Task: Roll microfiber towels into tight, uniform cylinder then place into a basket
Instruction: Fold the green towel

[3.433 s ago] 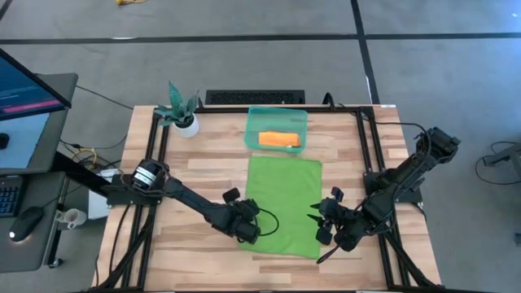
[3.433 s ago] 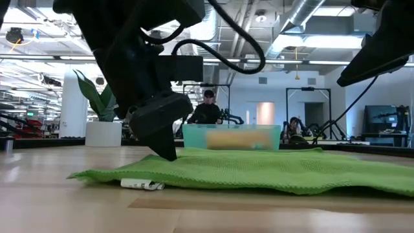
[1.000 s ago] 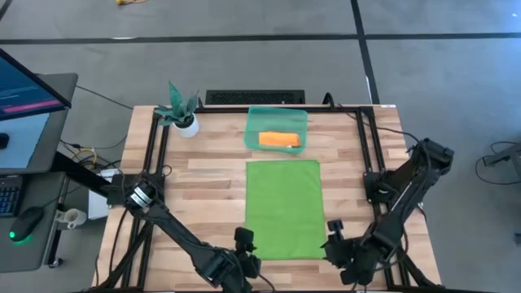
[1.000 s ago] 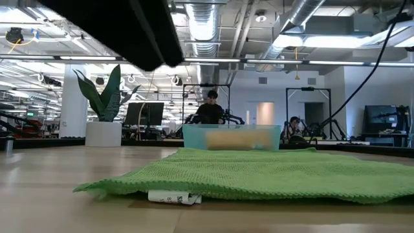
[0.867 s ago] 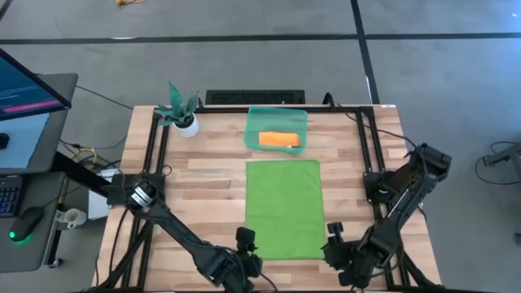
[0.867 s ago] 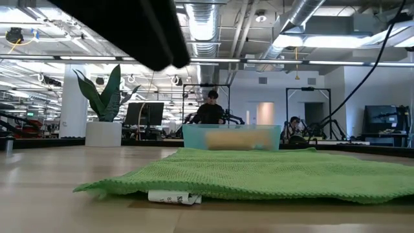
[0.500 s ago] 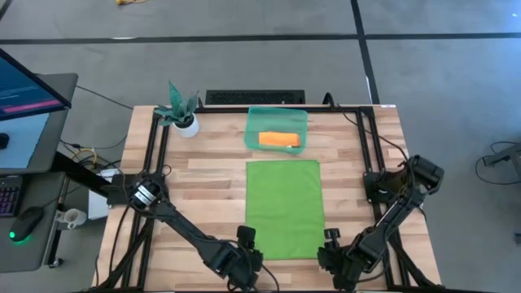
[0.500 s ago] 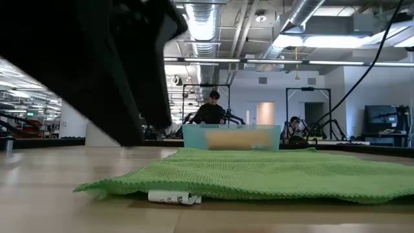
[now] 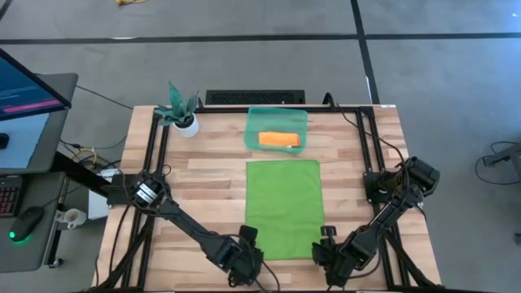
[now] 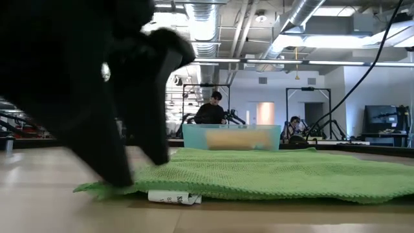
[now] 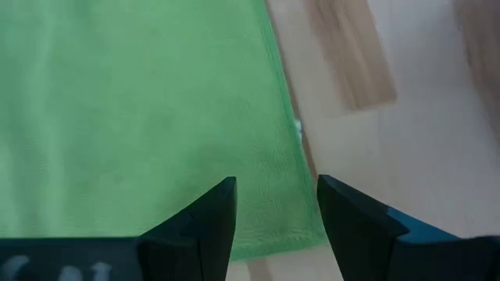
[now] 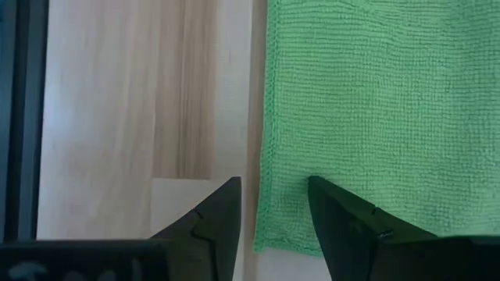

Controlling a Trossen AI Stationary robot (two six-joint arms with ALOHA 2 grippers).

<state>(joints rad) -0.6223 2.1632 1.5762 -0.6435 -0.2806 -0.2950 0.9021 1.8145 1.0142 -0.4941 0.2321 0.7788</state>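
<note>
Green towel: the large bright green microfiber towel (image 9: 284, 209) is lying flat and unrolled in the lower centre of the high view, long side running up the frame, with a small white label (image 10: 173, 196) peeking out under its near edge in the low view.
Orange towel: the small orange microfiber towel (image 9: 279, 140) is sitting inside the shallow translucent teal plastic basket (image 9: 254, 120) at the top centre, just above the green towel's far edge.
Left gripper: the left gripper (image 11: 273, 204) is hovering at the towel's lower-left corner, fingers parted with the corner between them, gripping nothing.
Right gripper: the right gripper (image 12: 273, 204) is hovering at the lower-right corner, fingers likewise parted over the hem and holding nothing.
Stage: by my reading, the arms are lining up to pinch the near edge and begin rolling.
Risk: one corner could be slipping free if the fingers are closing on the wooden table (image 9: 203, 175) beside the hem; uneven grips would likely be skewing the roll into a cone.
Bystander: the white-potted plant (image 9: 181, 113) is standing at upper left, well apart.
</note>
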